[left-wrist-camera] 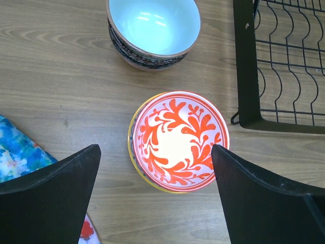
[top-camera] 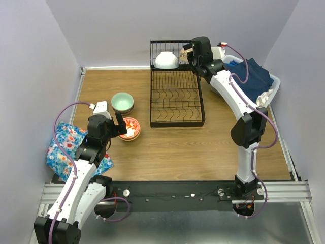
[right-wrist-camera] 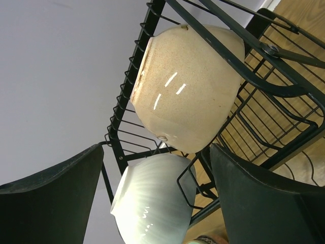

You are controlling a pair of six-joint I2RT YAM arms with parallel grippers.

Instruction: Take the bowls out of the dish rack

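Note:
The black wire dish rack (top-camera: 177,96) stands at the back middle of the table. Its raised basket holds an upturned white bowl (top-camera: 166,60) and a beige bowl (top-camera: 184,52), which also show in the right wrist view as the beige bowl (right-wrist-camera: 188,86) and the white bowl (right-wrist-camera: 152,203). My right gripper (top-camera: 192,55) is open at the basket's right end, its jaws (right-wrist-camera: 156,150) just short of both bowls. My left gripper (top-camera: 122,127) is open and empty above a red-patterned bowl (left-wrist-camera: 177,140) that sits inside a yellow-rimmed bowl (left-wrist-camera: 133,152). A mint-green bowl (left-wrist-camera: 152,25) sits stacked on a darker bowl just beyond.
A floral cloth (top-camera: 66,147) lies at the table's left front. A white plastic basket (top-camera: 274,81) of blue cloths stands at the back right, behind my right arm. The rack's front left corner (left-wrist-camera: 249,76) is right of the red-patterned bowl. Walls close in the table.

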